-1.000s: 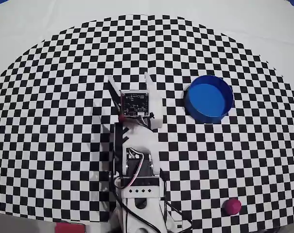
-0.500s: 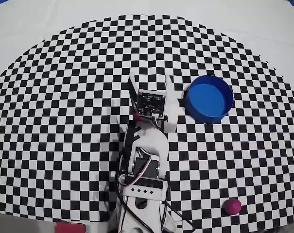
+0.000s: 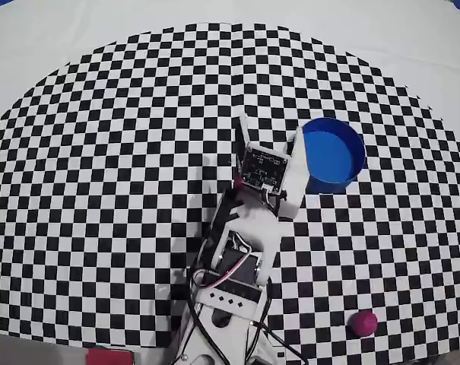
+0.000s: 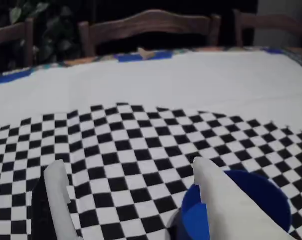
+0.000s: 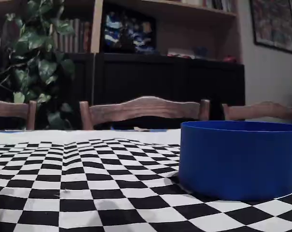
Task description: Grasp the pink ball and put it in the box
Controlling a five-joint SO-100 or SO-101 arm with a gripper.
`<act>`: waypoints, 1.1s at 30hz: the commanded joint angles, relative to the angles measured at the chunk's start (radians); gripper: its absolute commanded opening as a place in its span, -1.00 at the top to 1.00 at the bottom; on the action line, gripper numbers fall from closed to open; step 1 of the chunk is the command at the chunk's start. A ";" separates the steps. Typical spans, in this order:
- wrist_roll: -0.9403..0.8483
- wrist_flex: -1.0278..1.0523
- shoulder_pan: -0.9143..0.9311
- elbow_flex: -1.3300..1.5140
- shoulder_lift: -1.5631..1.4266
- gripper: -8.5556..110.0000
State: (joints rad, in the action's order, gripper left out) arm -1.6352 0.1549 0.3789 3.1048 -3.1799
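The pink ball lies on the checkered mat near the bottom right of the overhead view, far from the gripper and well below the box; the wrist and fixed views do not show it. The box is a round blue tub standing right of centre, and nothing shows inside it. My gripper is open and empty, its right finger overlapping the box's left rim from above. In the wrist view the gripper spans bare checkered mat, with the box behind its right finger. The box fills the right of the fixed view.
The black-and-white checkered mat lies on a white tablecloth. A flat pink-red object sits at the bottom edge of the overhead view beside the arm's base. Wooden chairs stand beyond the table's far edge.
The arm has swung to the right in the overhead view, carrying the open gripper from the mat's centre to the box's left rim. Ball and box have not moved.
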 commanded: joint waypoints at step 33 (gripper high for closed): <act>-0.008 -0.037 0.499 0.008 -0.020 0.36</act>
State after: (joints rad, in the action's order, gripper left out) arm -1.6352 0.1335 0.8498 3.1048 -3.1815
